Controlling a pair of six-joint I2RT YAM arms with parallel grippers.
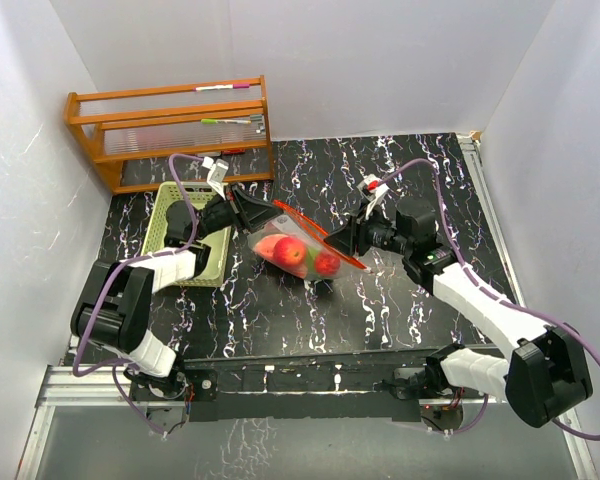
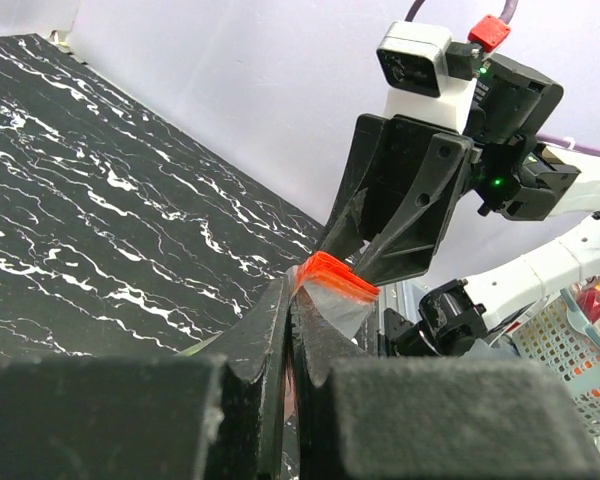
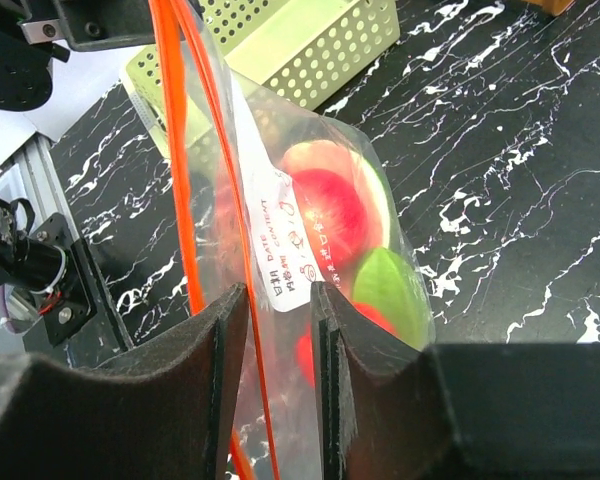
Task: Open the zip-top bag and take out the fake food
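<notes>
The zip-top bag hangs between my two grippers over the middle of the table, its red zip strip on top. The fake food is inside it: red fruits, a red piece with a green rim and a green piece. My left gripper is shut on the bag's corner by the strip. My right gripper has its jaws a little apart. One red lip and the white label pass between them. The other red lip runs to the left, outside the jaws.
A pale green slotted basket stands at the left, just behind the left arm, and also shows in the right wrist view. A wooden rack stands at the back left. White walls close in the table.
</notes>
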